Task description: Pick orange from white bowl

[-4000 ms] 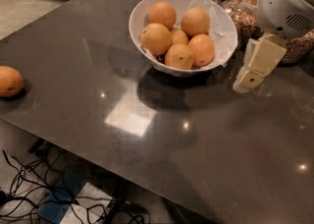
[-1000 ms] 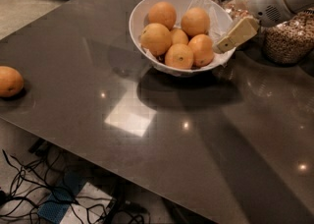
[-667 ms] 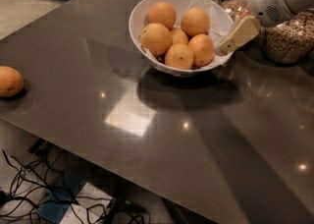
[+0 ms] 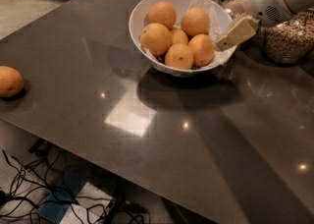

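Note:
The white bowl stands at the back middle of the dark table and holds several oranges on a crinkled white liner. The nearest orange to my gripper lies at the bowl's right front. My gripper comes in from the upper right, its cream fingers over the bowl's right rim, just beside that orange. It holds nothing that I can see.
A lone orange lies at the table's left edge. A glass jar of grains stands right of the bowl, under my arm. More jars stand behind the bowl. Cables lie on the floor below the table's front edge.
My gripper has moved from right of the bowl, above the table, left to the bowl's right rim. In the last second it has barely moved. The oranges have not shifted.

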Controlling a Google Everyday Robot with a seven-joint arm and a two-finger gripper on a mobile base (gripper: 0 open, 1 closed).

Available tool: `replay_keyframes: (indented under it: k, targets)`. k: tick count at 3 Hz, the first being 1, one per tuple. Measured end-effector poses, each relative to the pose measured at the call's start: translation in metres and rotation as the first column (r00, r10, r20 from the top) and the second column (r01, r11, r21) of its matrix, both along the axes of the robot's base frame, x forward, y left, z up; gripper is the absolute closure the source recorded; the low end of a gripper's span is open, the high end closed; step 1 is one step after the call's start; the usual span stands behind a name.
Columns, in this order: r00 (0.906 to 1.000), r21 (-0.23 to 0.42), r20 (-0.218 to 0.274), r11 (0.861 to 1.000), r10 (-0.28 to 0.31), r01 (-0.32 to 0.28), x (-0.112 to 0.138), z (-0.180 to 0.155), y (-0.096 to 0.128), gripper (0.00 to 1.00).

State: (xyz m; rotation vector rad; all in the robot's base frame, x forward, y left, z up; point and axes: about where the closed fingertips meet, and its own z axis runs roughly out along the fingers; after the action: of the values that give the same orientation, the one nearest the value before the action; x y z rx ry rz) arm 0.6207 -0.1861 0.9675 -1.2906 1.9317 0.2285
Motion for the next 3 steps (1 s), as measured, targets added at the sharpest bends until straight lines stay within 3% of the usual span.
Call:
replay_keyframes:
  k: [2, 3]
  targets:
    - [0.9998, -0.008, -0.017, 1.000, 0.006, -0.007, 0.015, -0.016, 0.003, 0.26]
    - [0.9998, -0.008, -0.017, 1.000, 0.006, -0.007, 0.015, -0.016, 0.003, 0.22]
